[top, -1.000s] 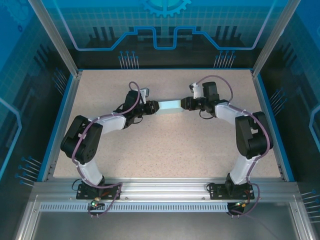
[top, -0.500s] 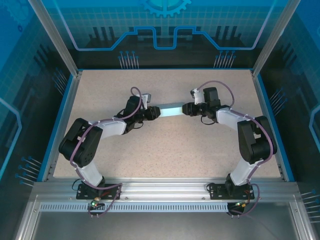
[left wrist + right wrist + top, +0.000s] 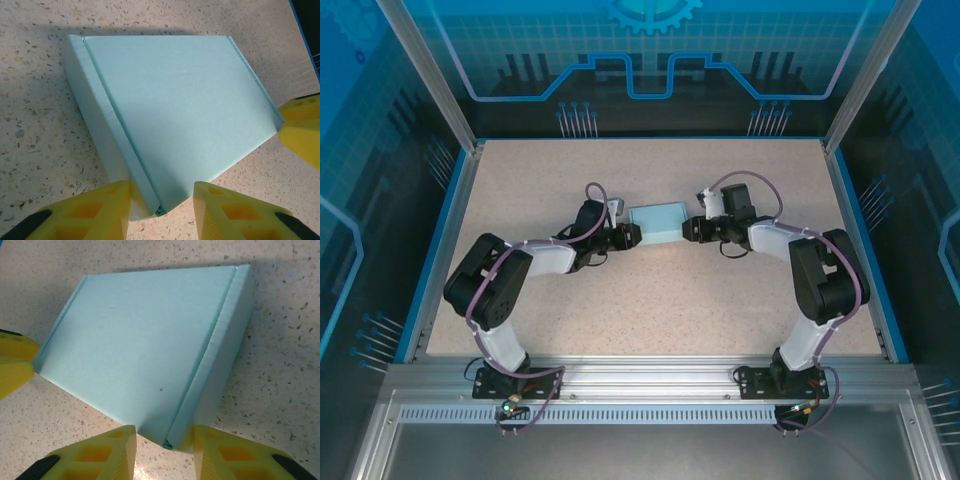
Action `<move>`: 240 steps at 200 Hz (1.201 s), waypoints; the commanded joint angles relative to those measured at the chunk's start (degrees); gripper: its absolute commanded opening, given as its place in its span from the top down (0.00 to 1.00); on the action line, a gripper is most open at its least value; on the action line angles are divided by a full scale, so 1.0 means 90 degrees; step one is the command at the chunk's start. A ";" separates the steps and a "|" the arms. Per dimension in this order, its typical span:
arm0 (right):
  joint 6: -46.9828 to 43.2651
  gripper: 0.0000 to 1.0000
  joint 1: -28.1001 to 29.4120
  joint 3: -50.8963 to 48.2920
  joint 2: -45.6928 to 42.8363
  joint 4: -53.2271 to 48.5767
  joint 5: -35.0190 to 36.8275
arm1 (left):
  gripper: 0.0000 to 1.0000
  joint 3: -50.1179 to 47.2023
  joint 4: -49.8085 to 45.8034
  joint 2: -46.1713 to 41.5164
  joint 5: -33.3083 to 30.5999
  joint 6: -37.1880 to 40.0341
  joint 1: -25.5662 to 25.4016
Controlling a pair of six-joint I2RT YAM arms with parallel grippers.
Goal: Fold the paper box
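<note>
The folded light-blue paper box (image 3: 657, 220) is held tilted at mid-worktop (image 3: 650, 300), its thin card likely light and easily dented, best taken by the stiffer folded end edges; the left hand (image 3: 628, 236) and right hand (image 3: 688, 228) sit low at opposite ends, fingers parted, each straddling a corner, both holding it

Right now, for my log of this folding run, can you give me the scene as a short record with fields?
paper box: light blue, closed, tilted, near edge held up off the table
left fingers: straddling the box's near-left corner; holding it
right fingers: straddling the box's near-right corner; holding it
fold state: looks folded into a closed box, no loose flap visible
</note>
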 commanded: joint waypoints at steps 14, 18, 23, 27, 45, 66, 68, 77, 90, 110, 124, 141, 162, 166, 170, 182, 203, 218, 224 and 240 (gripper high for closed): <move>0.0030 0.63 0.0130 0.0065 0.0196 -0.0144 -0.0260 | 0.58 -0.0021 0.0192 0.0154 0.0084 -0.0106 -0.0126; 0.0025 0.63 0.0125 0.0080 0.0207 -0.0174 -0.0242 | 0.58 -0.0024 0.0186 0.0153 0.0070 -0.0116 -0.0114; 0.0025 0.62 0.0113 0.0085 0.0209 -0.0196 -0.0236 | 0.58 -0.0027 0.0185 0.0166 0.0064 -0.0116 -0.0108; 0.0034 0.62 0.0100 0.0087 0.0218 -0.0204 -0.0231 | 0.57 -0.0024 0.0190 0.0170 0.0063 -0.0113 -0.0094; 0.0036 0.60 0.0042 0.0084 0.0151 -0.0289 -0.0139 | 0.55 -0.0033 0.0169 0.0143 0.0028 -0.0136 -0.0060; -0.0037 0.56 -0.0039 0.0092 -0.0024 -0.0490 0.0045 | 0.51 -0.0054 0.0120 0.0044 -0.0054 -0.0101 -0.0011; -0.0042 0.56 -0.0048 0.0094 -0.0042 -0.0511 0.0071 | 0.50 -0.0054 0.0111 0.0027 -0.0056 -0.0093 -0.0017; -0.0095 0.55 -0.0076 0.0114 -0.0154 -0.0630 0.0176 | 0.49 -0.0064 0.0064 -0.0035 -0.0100 -0.0061 -0.0001; -0.0190 0.53 -0.0089 0.0144 -0.0315 -0.0790 0.0314 | 0.47 -0.0106 0.0039 -0.0154 -0.0201 -0.0022 0.0011; -0.0328 0.52 -0.0086 0.0187 -0.0607 -0.1009 0.0508 | 0.46 -0.0170 0.0006 -0.0389 -0.0337 0.0075 0.0038; -0.0421 0.52 -0.0080 0.0222 -0.0833 -0.1168 0.0670 | 0.46 -0.0211 -0.0069 -0.0590 -0.0454 0.0186 0.0068; -0.0565 0.52 -0.0079 0.0276 -0.1122 -0.1374 0.0913 | 0.44 -0.0225 -0.0256 -0.0887 -0.0659 0.0398 0.0079; -0.0731 0.51 -0.0061 0.0317 -0.1528 -0.1585 0.1315 | 0.42 -0.0222 -0.0560 -0.1311 -0.1011 0.0763 0.0091; -0.0768 0.50 -0.0063 0.0317 -0.1608 -0.1619 0.1400 | 0.41 -0.0227 -0.0627 -0.1397 -0.1091 0.0835 0.0095; -0.0789 0.50 -0.0066 0.0323 -0.1686 -0.1652 0.1492 | 0.41 -0.0223 -0.0677 -0.1486 -0.1166 0.0908 0.0089; -0.0894 0.49 -0.0062 0.0342 -0.1921 -0.1756 0.1847 | 0.38 -0.0243 -0.0870 -0.1738 -0.1415 0.1128 0.0090; -0.1045 0.47 -0.0080 0.0290 -0.2348 -0.1862 0.2512 | 0.34 -0.0362 -0.1045 -0.2198 -0.1935 0.1455 0.0099; -0.1099 0.45 -0.0097 0.0186 -0.2653 -0.1826 0.2984 | 0.31 -0.0538 -0.0985 -0.2526 -0.2274 0.1598 0.0131; -0.1112 0.44 -0.0112 0.0125 -0.2751 -0.1789 0.3185 | 0.29 -0.0633 -0.0894 -0.2643 -0.2381 0.1640 0.0137; -0.1121 0.33 -0.0142 -0.0058 -0.3055 -0.1649 0.3690 | 0.27 -0.0873 -0.0655 -0.2902 -0.2582 0.1693 0.0175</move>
